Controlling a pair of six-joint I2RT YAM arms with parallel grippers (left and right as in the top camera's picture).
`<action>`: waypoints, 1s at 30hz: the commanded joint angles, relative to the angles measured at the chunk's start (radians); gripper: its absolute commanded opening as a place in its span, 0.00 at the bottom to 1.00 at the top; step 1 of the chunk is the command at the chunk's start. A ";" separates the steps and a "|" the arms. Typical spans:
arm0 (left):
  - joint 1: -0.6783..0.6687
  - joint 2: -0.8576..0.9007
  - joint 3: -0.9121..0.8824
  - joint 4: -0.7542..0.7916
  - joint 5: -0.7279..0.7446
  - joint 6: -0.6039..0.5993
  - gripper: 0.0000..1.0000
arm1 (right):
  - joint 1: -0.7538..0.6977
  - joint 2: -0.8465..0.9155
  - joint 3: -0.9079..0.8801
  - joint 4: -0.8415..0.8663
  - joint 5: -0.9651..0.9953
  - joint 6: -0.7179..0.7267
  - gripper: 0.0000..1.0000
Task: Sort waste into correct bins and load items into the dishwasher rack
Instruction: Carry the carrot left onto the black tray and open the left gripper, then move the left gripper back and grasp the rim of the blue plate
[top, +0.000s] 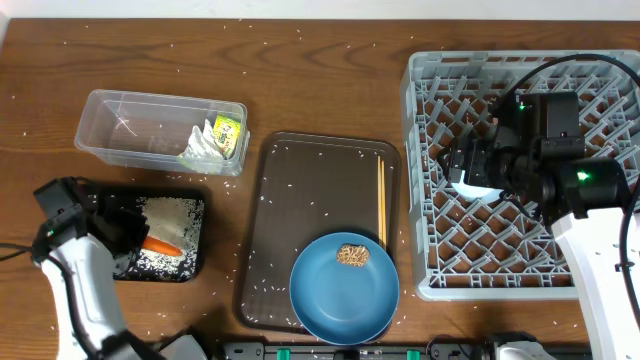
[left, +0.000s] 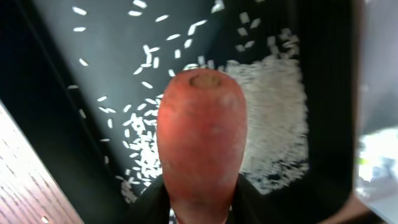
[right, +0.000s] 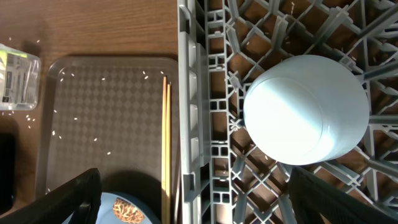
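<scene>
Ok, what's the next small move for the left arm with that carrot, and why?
Probably open the left gripper and let the carrot go. It appears to be held in the fingers right over the black tray, beside the rice pile already lying there, so a plain release should land it inside without any more travel.

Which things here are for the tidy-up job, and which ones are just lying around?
For the job: carrot, crumpled paper, food lump, rice, clear tub, black tray, blue plate, chopsticks, white bowl, grey rack.

Just lying about: brown serving tray, which has the chopsticks and blue plate resting on it.
</scene>
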 joint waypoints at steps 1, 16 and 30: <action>0.015 0.026 0.017 -0.005 0.001 0.022 0.33 | -0.005 -0.013 -0.003 -0.002 -0.005 0.010 0.89; -0.207 -0.182 0.122 -0.162 0.337 0.389 0.60 | -0.005 -0.013 -0.003 0.017 -0.005 0.010 0.94; -1.011 -0.079 0.107 -0.229 0.151 0.541 0.69 | -0.154 -0.013 -0.003 0.016 0.133 0.306 0.96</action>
